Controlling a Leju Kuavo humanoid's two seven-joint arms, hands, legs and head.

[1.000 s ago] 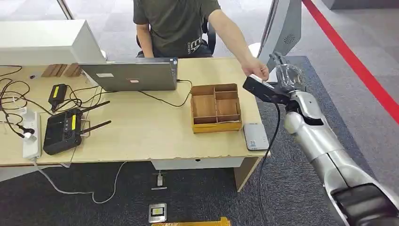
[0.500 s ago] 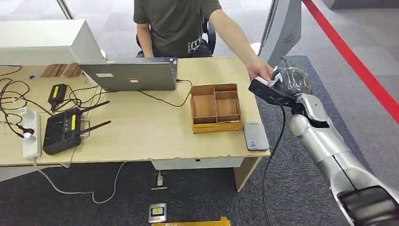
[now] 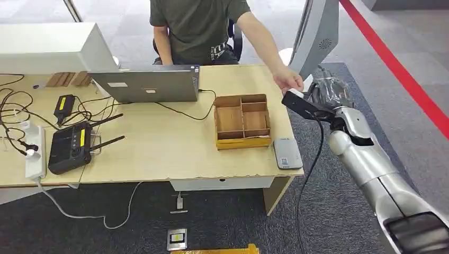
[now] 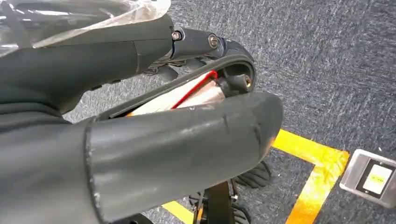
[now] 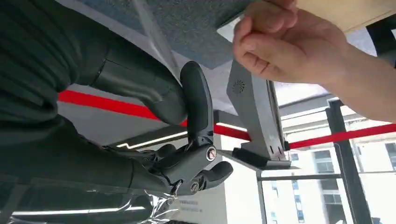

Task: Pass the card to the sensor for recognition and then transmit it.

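While your right hand [image 3: 329, 91] hung past the table's [image 3: 159, 153] far right corner, its fingers [image 5: 198, 105] were closed. The person's hand [image 3: 288, 80] pinched the card [image 3: 294, 91] just beside it. You couldn't tell the left hand's grip.

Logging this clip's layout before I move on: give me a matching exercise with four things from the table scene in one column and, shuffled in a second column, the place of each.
Things:
1. laptop
2. wooden tray
3. card reader
4. right hand

Places:
A. past the table's right edge, beside the person's hand
B. near the table's front right corner
C. in front of the seated person
D. between the laptop and the card reader

Pairs: 1-C, 2-D, 3-B, 4-A
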